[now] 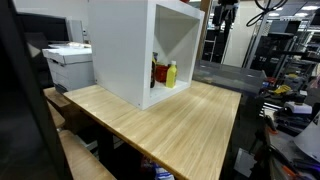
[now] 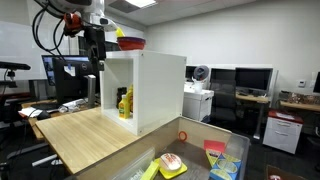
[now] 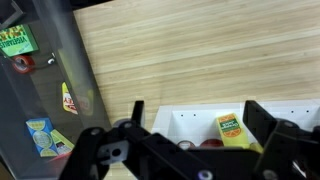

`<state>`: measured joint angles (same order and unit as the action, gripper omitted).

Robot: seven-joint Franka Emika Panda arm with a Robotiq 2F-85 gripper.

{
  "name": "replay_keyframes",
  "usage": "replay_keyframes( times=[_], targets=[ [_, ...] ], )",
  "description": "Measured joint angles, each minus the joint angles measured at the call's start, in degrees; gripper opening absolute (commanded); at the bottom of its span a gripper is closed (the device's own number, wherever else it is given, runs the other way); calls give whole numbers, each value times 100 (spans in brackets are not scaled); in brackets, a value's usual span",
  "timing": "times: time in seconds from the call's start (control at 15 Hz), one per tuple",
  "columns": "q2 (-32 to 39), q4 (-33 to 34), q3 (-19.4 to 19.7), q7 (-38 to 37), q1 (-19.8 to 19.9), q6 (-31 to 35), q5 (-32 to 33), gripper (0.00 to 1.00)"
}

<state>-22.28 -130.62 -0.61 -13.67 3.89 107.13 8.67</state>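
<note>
Our gripper [image 3: 198, 125] hangs above the wooden table [image 3: 200, 50], just before the open face of the white cubby [image 2: 160, 90]. Its jaws stand wide apart and hold nothing. The yellow bottle [image 3: 231, 128] stands upright on the cubby's floor beside a red bottle [image 1: 158, 72], tucked near a side wall, probably so neither tips. Only the wrist view shows us the yellow bottle's label from above. Only an exterior view shows the stacked bowls [image 2: 130, 42] on the cubby's roof.

Open wooden table [image 1: 190, 125] spreads near the white cabinet [image 1: 120, 50], whose walls enclose the bottles [image 1: 171, 75]; bowls [image 2: 130, 42] occupy its top.
</note>
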Motion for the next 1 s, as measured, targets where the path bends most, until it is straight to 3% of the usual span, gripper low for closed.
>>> replay_keyframes(
  times=[1.0],
  targets=[
    [272, 432, 391, -18, 445, 0, 151, 100]
  ],
)
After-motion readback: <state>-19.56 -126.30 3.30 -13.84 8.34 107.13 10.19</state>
